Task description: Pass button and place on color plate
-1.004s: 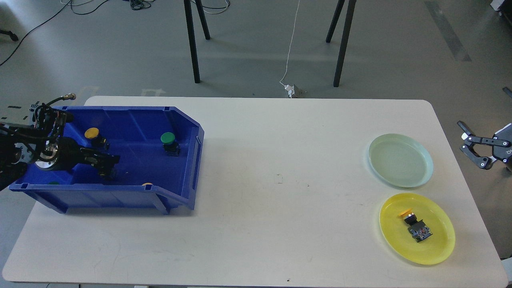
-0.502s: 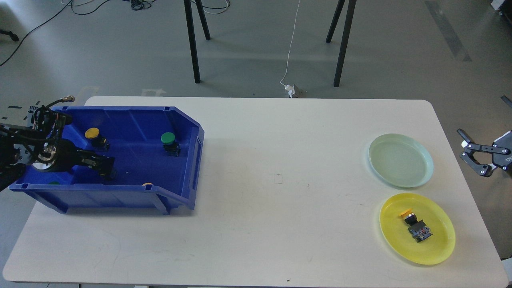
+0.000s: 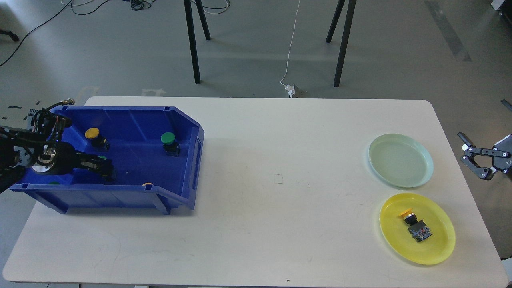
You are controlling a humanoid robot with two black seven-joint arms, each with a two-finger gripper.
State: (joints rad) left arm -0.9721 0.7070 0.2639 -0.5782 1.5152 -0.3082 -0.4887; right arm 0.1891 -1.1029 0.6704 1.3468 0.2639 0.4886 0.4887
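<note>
Your left hand (image 3: 105,169) is low inside the blue plastic bin (image 3: 188,160) at the left of the frame; I cannot tell its grip. Close slowly on one small green-topped button (image 3: 103,159), then lift straight up. Your right hand (image 3: 474,156) waits wide.

The left arm (image 3: 24,154) is built from black parts, and a round silver metal ring is seen on its wrist. Several thin black cables are looped over the wrist, and one of them is ended by a small metal plug. The left gripper (image 3: 105,170) is black and narrow. The right gripper (image 3: 472,160) is made of two black fingers joined by flat links with small pale screws, and a white piece is seen at its base.
</note>
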